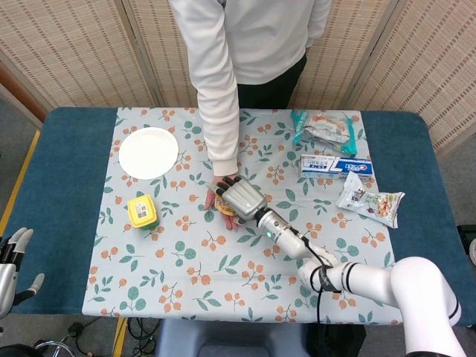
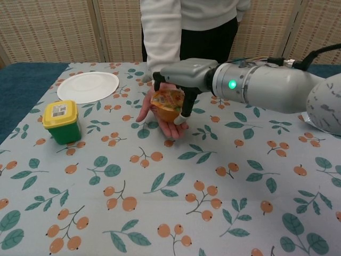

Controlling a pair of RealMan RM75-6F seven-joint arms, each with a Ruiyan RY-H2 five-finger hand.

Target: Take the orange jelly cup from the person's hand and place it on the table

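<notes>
Jelly comes first: one small orange jelly cup [image 2: 167, 105] with a printed foil lid lies in the upturned palm of the person's hand [image 2: 160, 120], over the middle of the table with the leaf-and-berry patterned cloth [image 2: 213, 202]. The robot's grey right hand [image 2: 181, 80] arches directly over the cup, palm down, dark fingertips [image 2: 156, 81] curling at its far side and the thumb reaching down along its near right side. Whether the fingers actually press the cup cannot be told from either view; it rests on the person's palm. In the head view the right hand [image 1: 242, 197] hides only part of the cup [image 1: 222, 206].

The left hand [image 1: 13, 260] hangs off the table's left edge, fingers spread, holding nothing.

Other things on the cloth, one of each: a round white paper plate [image 1: 149, 152] at the far left, a small green tub with a yellow lid [image 1: 143, 212] nearer the front, a teal snack bag [image 1: 323, 126] at the far right, a blue-and-white toothpaste box [image 1: 336, 166] just below it, and a clear packet of snacks [image 1: 370, 201] beside the box.
</notes>
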